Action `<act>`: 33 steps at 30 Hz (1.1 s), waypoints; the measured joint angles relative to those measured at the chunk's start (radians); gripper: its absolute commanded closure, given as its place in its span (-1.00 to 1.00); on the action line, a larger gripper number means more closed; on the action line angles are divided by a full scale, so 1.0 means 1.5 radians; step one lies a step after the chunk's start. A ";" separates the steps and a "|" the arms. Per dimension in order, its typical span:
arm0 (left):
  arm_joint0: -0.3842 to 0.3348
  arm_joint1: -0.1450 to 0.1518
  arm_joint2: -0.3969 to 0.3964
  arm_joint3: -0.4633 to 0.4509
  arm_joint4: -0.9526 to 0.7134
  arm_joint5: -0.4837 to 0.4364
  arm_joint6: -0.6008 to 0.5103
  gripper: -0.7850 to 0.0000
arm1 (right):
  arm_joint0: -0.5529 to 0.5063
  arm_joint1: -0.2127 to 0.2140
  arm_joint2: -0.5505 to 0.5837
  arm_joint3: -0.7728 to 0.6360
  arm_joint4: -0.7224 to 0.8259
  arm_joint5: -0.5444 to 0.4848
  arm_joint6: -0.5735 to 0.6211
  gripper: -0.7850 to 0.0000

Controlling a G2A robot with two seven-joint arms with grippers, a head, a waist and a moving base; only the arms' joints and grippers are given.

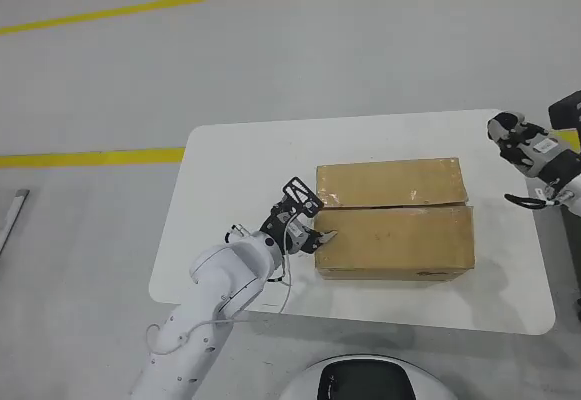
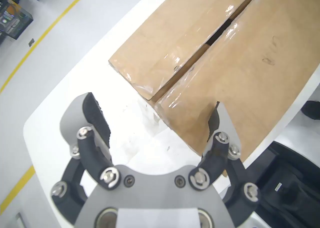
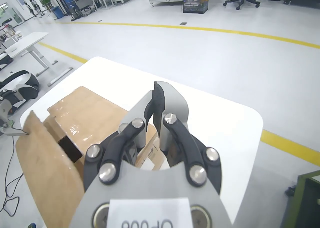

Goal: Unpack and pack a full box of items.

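Mostly closed cardboard box (image 1: pixel 394 222) on table (image 1: pixel 230 200), contents hidden

Top view: left arm (image 1: pixel 220 290) comes in from 7 o'clock, forearm angled toward 1 o'clock. The left gripper (image 1: pixel 315 215) sits just short of centre, jaws spread wide, black pads (image 2: pixel 96 113) facing each other across the gap. The right arm (image 1: pixel 580 185) sits at the 3 o'clock edge. The right gripper (image 3: pixel 155 105) points toward 10 o'clock, fingers pressed together tip to tip.
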 measured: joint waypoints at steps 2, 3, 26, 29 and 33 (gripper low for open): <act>0.000 -0.001 0.000 0.009 0.003 0.007 -0.001 -1.00 | -0.009 -0.001 -0.006 -0.013 -0.016 0.001 -0.007 1.00; 0.001 -0.002 0.000 0.011 0.003 0.008 -0.002 -1.00 | -0.012 -0.001 -0.012 -0.021 -0.026 0.002 -0.008 1.00; 0.053 0.007 -0.058 -0.045 0.038 -0.013 -0.036 -1.00 | -0.043 -0.026 -0.205 -0.049 -0.242 0.048 -0.029 1.00; 0.081 0.012 -0.081 -0.071 0.038 -0.011 -0.050 -1.00 | -0.043 -0.029 -0.211 -0.046 -0.249 0.052 -0.029 1.00; 0.126 0.020 -0.119 -0.112 0.041 -0.017 -0.067 -1.00 | -0.041 -0.031 -0.212 -0.046 -0.252 0.054 -0.026 1.00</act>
